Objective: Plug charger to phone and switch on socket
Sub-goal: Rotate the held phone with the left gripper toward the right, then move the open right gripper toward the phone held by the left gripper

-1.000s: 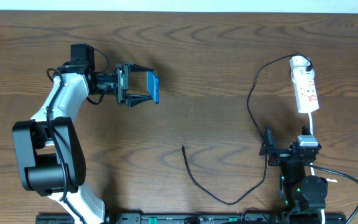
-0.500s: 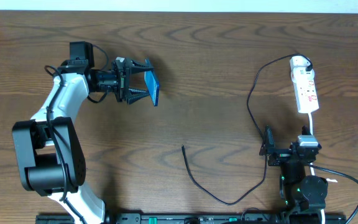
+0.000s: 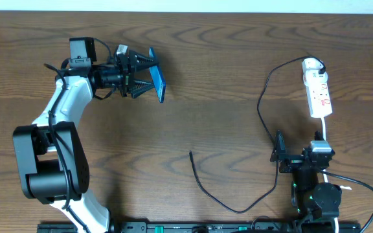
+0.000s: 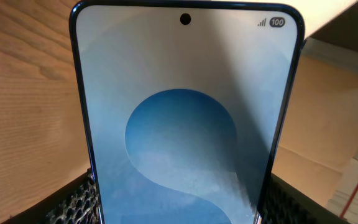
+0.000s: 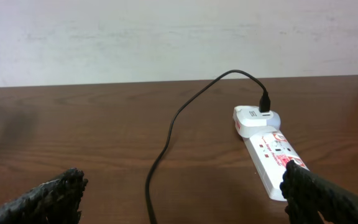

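Note:
My left gripper (image 3: 149,74) is shut on the phone (image 3: 158,87) and holds it above the table at the far left, tilted on edge. In the left wrist view the blue screen of the phone (image 4: 185,124) fills the frame between the two black fingers (image 4: 73,202). The charger (image 3: 203,188) is a thin black cable lying in a loop, with its free tip near the table's middle. It runs up to the socket (image 3: 318,90), a white strip at the far right. My right gripper (image 3: 300,154) stands open just in front of the socket (image 5: 267,155), with the charger (image 5: 166,137) running below it on the table.
A white adapter (image 5: 250,118) sits plugged into the strip's far end. A thicker white cord (image 3: 342,178) leads from the strip past the right arm's base. Cardboard boxes (image 4: 328,112) show beyond the table's edge in the left wrist view.
My left gripper has carried the phone toward the far edge of the table and turned it. The right arm, cable and strip have not moved.

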